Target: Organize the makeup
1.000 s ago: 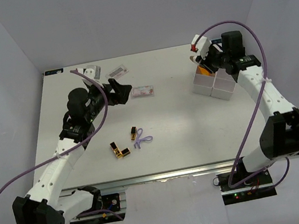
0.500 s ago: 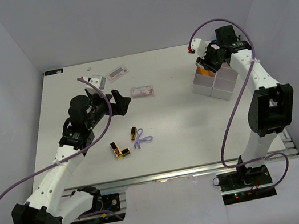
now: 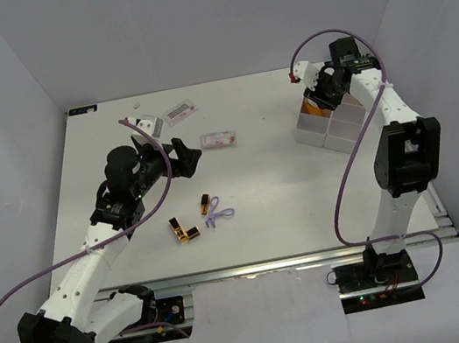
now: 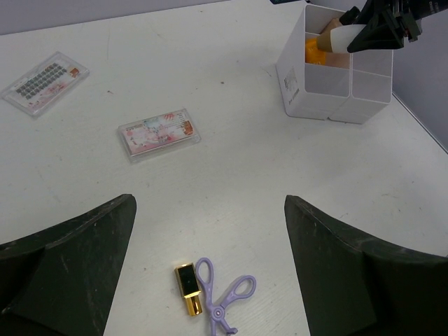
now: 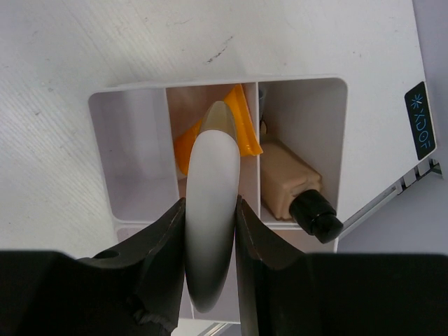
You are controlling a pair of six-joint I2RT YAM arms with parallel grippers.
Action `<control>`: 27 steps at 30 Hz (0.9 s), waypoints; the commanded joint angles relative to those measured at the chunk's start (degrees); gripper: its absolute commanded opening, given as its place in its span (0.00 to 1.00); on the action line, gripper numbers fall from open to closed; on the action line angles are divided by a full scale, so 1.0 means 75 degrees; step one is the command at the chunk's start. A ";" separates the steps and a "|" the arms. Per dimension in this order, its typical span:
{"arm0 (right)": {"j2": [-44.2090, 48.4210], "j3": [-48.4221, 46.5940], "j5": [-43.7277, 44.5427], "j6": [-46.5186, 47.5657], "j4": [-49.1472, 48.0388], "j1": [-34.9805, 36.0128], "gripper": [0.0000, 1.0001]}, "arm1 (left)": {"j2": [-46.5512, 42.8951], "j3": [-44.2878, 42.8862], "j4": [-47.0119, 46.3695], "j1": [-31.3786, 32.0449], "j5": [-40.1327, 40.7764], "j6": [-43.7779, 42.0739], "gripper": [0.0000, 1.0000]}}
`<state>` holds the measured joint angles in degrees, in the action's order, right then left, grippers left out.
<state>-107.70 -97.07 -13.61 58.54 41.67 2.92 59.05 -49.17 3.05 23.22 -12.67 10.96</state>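
The right pincer [image 5: 210, 217] clamped a smooth, rounded white tube [image 5: 213, 168] with a dull beige tip, held over the middle cell of the glossy white plastic tray [image 5: 133, 98], where something orange, perhaps a cap, showed beneath. A boxy tan foundation bottle [image 5: 288, 183] with a black cap lay tilted in the neighbouring cell. The left pincer [image 4: 210, 206] gaped wide above the matte white surface [image 4: 245, 175], near a squared gold-and-black lipstick [image 4: 187, 285], a lilac scissor-shaped tool [image 4: 222, 299] and a flat clear packet [image 4: 159, 133]
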 commanded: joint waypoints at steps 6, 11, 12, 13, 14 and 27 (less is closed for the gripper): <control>-0.0531 -0.0878 -0.0021 0.0407 0.0363 -0.0049 0.22 | -0.0030 0.0017 0.0004 0.0009 -0.0011 -0.0102 0.98; -0.0629 -0.0905 -0.0087 0.0573 0.0561 -0.0049 0.23 | 0.0010 0.0017 -0.0004 0.0009 -0.0010 -0.0114 0.98; -0.0633 -0.0892 -0.0070 0.0589 0.0568 -0.0049 0.23 | 0.0018 0.0017 -0.0008 0.0009 -0.0015 -0.0114 0.98; -0.0645 -0.0887 -0.0045 0.0600 0.0563 -0.0049 0.23 | 0.0029 0.0018 -0.0008 0.0009 -0.0027 -0.0114 0.98; -0.0659 -0.0892 -0.0036 0.0609 0.0568 -0.0049 0.24 | 0.0038 0.0023 -0.0008 0.0009 -0.0041 -0.0114 0.98; -0.0828 -0.1162 0.0014 0.0667 0.0487 -0.0085 0.51 | 0.0147 0.0040 -0.0008 0.0009 -0.0010 -0.0149 0.98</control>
<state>-114.13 -103.03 -13.60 62.92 46.25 2.63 60.35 -49.17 3.05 23.22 -12.64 10.50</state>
